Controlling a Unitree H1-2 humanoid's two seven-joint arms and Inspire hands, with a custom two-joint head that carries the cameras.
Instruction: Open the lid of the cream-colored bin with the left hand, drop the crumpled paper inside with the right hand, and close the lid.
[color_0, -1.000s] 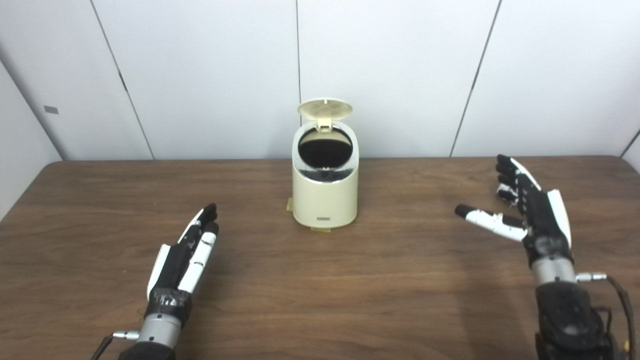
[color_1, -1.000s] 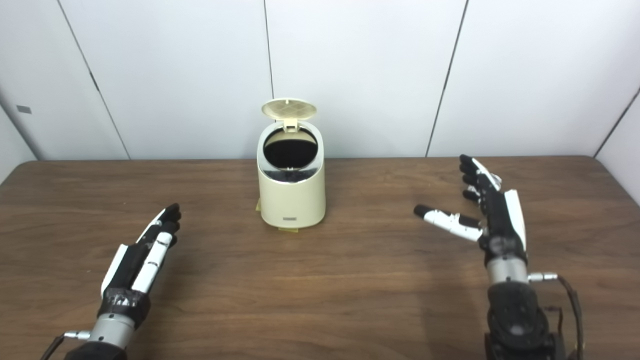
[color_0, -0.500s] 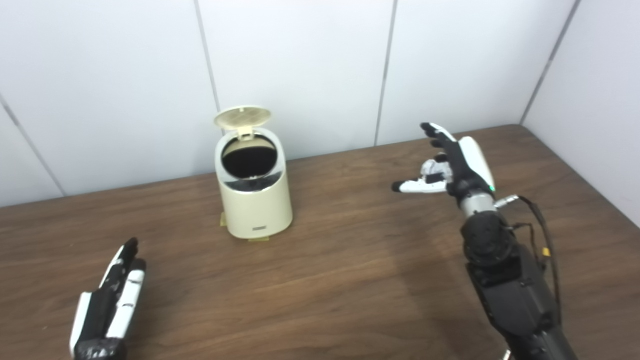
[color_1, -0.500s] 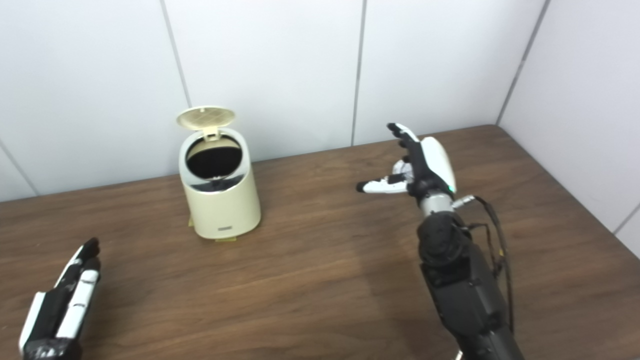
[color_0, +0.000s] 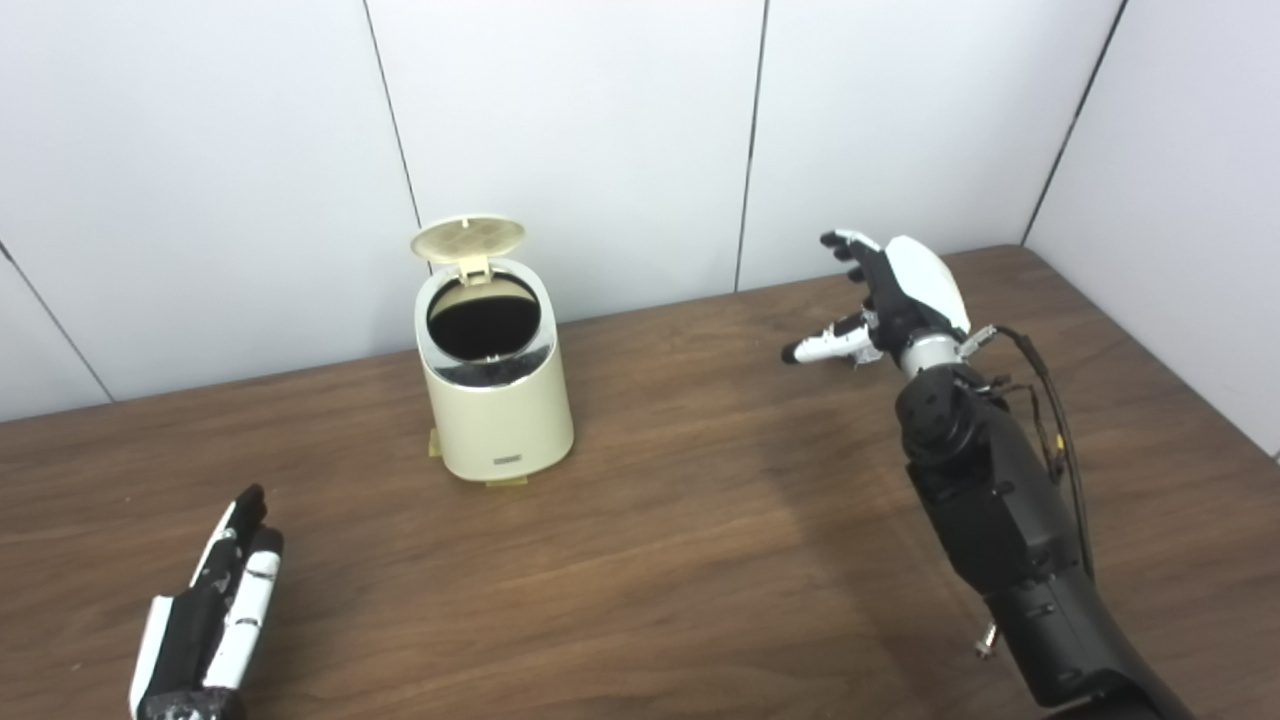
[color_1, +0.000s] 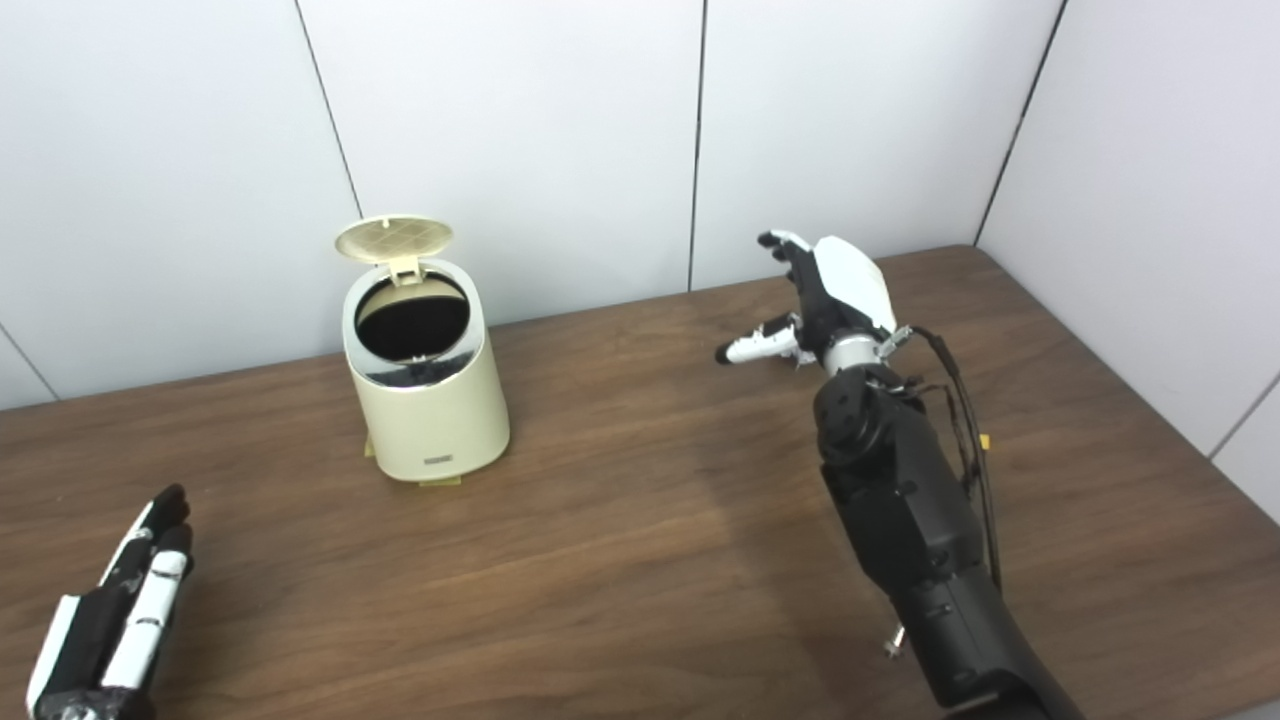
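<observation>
Since a second ago the head cameras are panning right, so the whole scene is shifting left, and beyond that the right hand (color_0: 893, 300) is lowering and reaching farther back over the brown wood-grain table (color_0: 700, 540), fingers spread wide, thumb sticking out, holding nothing; the left hand (color_0: 205, 620) is lying low near the front left edge, fingers straight and together, also empty. The cream-colored round plastic bin (color_0: 497, 400) is sitting left of centre near the white panel wall (color_0: 600, 130), well apart from both hands, its round hinged lid (color_0: 468, 236) already standing upright, dark opening showing. The crumpled paper is partly showing by the right thumb in both views, so it is not yet inside. Judging by that, the paper-grasping step is likely coming, calling for the right hand closing on the paper. A small label on the bin's lower front is too small to read
</observation>
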